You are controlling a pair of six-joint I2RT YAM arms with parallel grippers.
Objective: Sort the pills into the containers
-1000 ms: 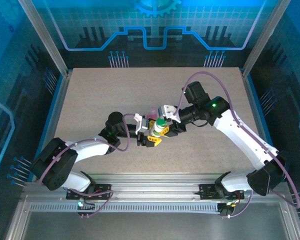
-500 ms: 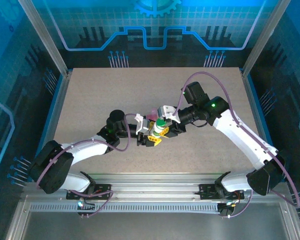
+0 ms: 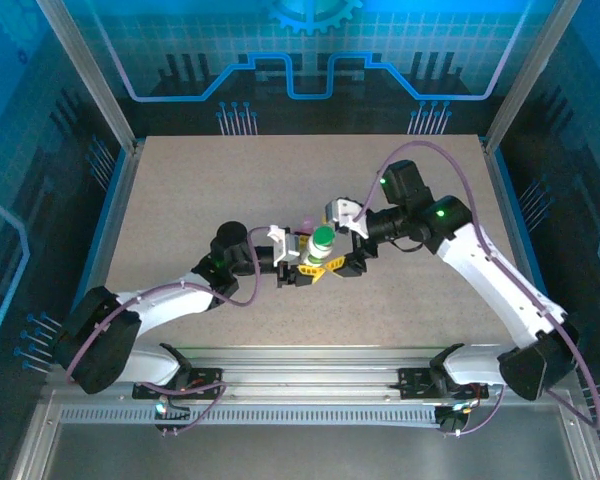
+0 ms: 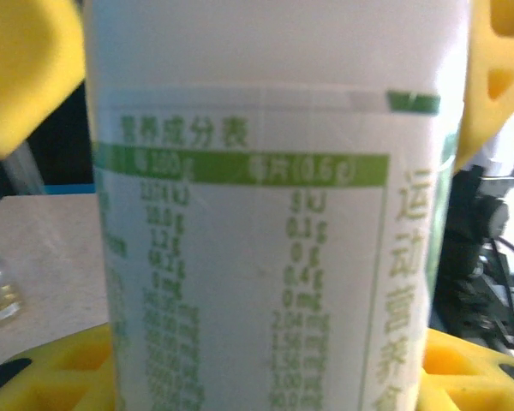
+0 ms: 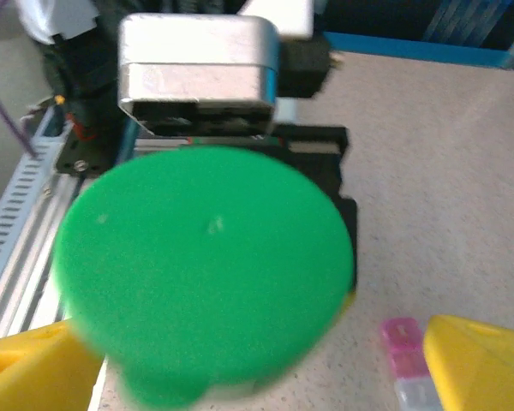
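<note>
At centre, left end effector [image 3: 313, 265] clamps white bottle [image 3: 321, 243].

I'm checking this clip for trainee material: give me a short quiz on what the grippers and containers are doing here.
1. Which gripper holds the bottle?
2. True or false: the right gripper is shut on the cap.
3. The pink box lies: A on the table; B on the cap; C in the right gripper.
Key: 1 left gripper; 2 false, its jaws stand open beside the cap; 3 A.
</note>
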